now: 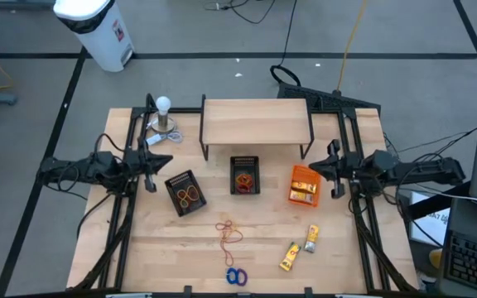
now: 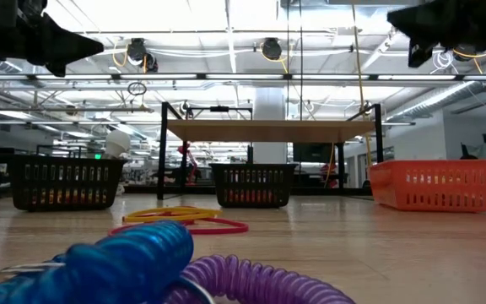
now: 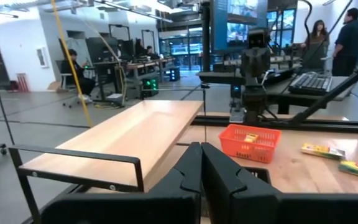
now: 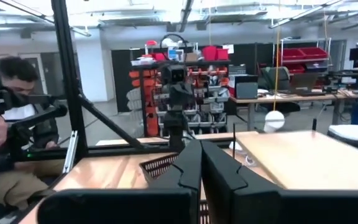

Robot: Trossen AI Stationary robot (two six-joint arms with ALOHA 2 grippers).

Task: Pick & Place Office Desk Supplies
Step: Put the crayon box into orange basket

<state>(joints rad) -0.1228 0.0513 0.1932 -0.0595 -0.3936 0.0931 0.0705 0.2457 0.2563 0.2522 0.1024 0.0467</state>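
Both arms parked at table edges, left gripper (image 1: 154, 161) and right gripper (image 1: 331, 170) pressed together, empty; loose rubber bands (image 1: 228, 233), yellow packets (image 1: 300, 247) mid-table, thin enough to slip any pinch.

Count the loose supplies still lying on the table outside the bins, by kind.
Yellow packets: 2
Rubber band clusters: 1
Blue ring clusters: 1
Total: 4
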